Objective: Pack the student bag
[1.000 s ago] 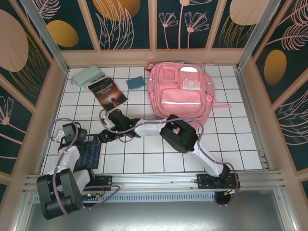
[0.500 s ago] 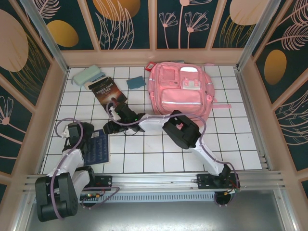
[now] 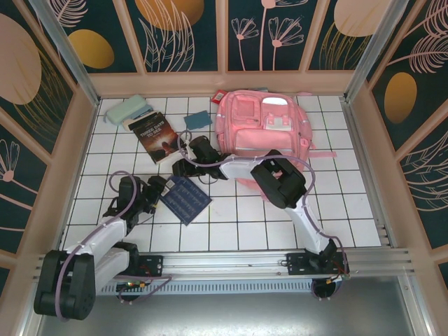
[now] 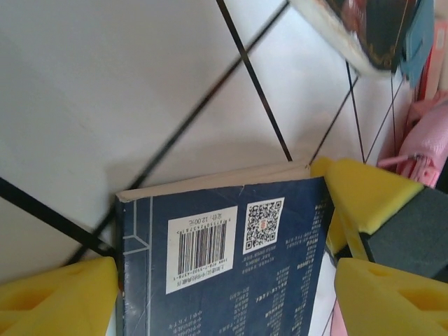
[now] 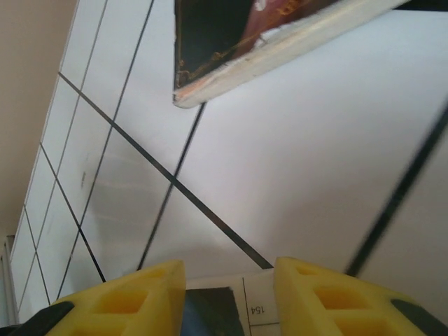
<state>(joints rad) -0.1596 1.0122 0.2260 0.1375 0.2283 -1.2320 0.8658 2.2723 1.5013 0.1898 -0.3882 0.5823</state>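
The student bag (image 3: pixel 259 136), a large pink backpack, lies flat at the back middle of the tiled table; its edge (image 4: pixel 428 136) appears in the left wrist view. In front of it lies a dark blue book (image 3: pixel 185 199), turned like a diamond, barcode side up (image 4: pixel 231 266). My right gripper (image 3: pixel 185 168) is part open at the book's far corner, where a white page (image 5: pixel 241 308) sits between its yellow fingers (image 5: pixel 133 294). At the book's left corner my left gripper (image 3: pixel 155 190) stands open, with its yellow fingers (image 4: pixel 59 294) set wide on either side of the book's short edge.
A dark paperback (image 3: pixel 157 136) lies left of the bag, close to the right gripper, and its edge (image 5: pixel 280 49) shows in the right wrist view. A pale green case (image 3: pixel 126 110) and a small blue item (image 3: pixel 198 120) lie at the back left. Wooden walls (image 3: pixel 66 161) enclose the table.
The blue book has moved right and toward the bag, turning as it went. Both grippers travelled right with it, the right one toward the bag's lower left corner.
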